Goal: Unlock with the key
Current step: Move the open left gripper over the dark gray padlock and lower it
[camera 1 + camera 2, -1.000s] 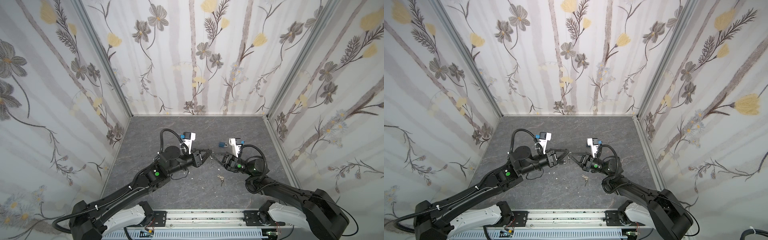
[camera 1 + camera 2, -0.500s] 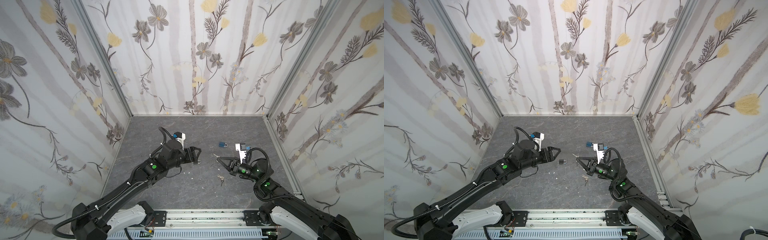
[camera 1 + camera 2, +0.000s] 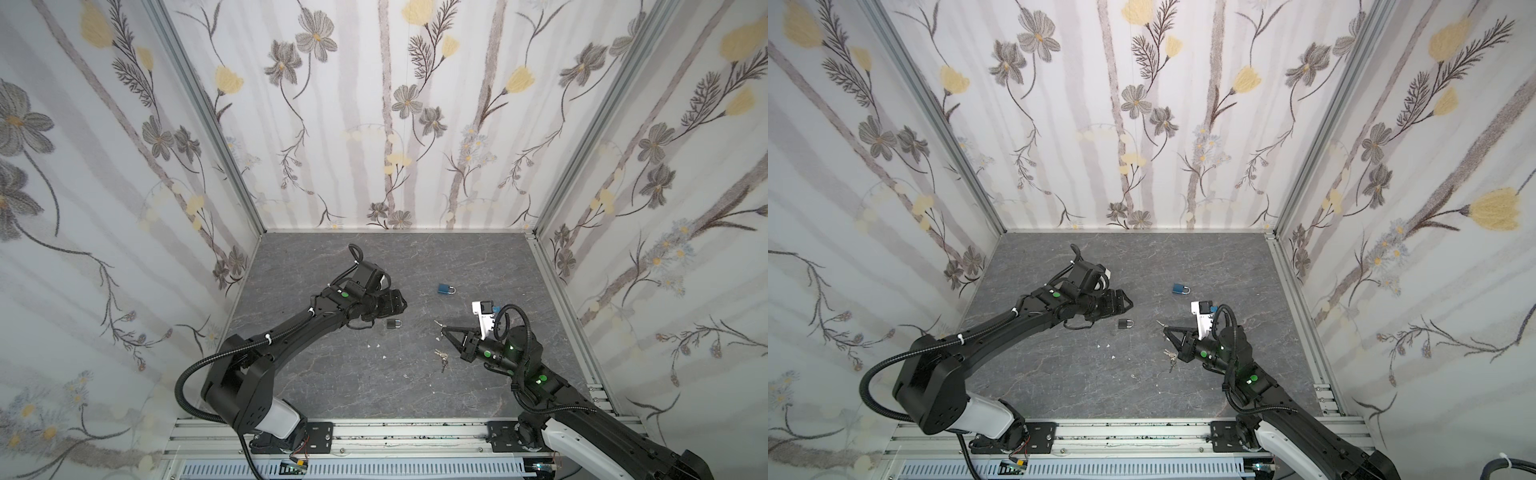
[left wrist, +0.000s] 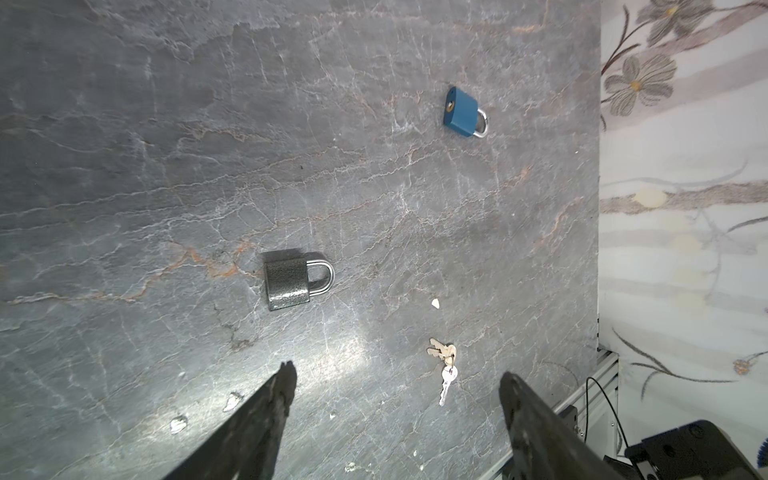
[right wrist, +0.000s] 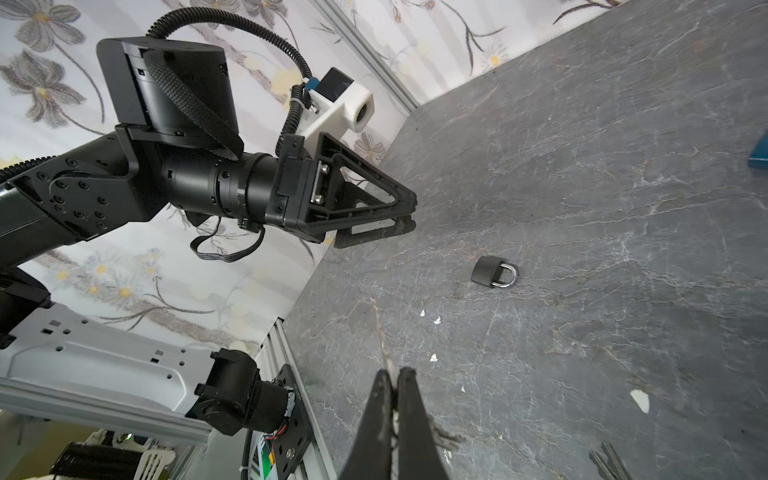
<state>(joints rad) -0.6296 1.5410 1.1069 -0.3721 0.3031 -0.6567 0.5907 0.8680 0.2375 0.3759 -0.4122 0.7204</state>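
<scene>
the key is pinched by its head in the right tool, jaws pressed together on it so the thin blade sticks out forward, ready to be aimed at a keyhole. it hangs clear above the worktop. the grey padlock lies flat on the worktop between the arms, its shackle seemingly seated, so i judge the unlocking is not done. the left tool hovers just beside it, jaws wide apart, nothing in them. a blue padlock and a spare bunch of keys lie near. a second ago both tools met in the middle, the left one right at the key. it has since opened wide and both arms have drawn back.
</scene>
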